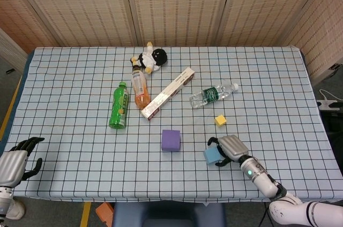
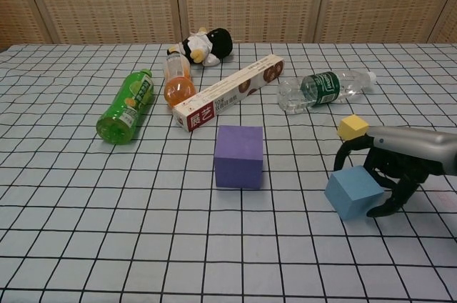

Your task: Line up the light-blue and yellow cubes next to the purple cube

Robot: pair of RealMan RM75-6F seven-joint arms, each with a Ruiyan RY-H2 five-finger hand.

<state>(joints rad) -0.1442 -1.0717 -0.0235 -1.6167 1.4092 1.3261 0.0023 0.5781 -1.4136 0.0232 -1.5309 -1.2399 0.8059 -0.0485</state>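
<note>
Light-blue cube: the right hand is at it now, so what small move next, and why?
Probably close the fingers fully and check the grip. The right hand curls around the light-blue cube, which sits apart from the purple cube, but a firm hold isn't clear.

- You can read two white Chinese characters, 展艺, on the red end of the long box (image 2: 227, 93) near the table's far edge.
- Bottle labels are unreadable.
</note>
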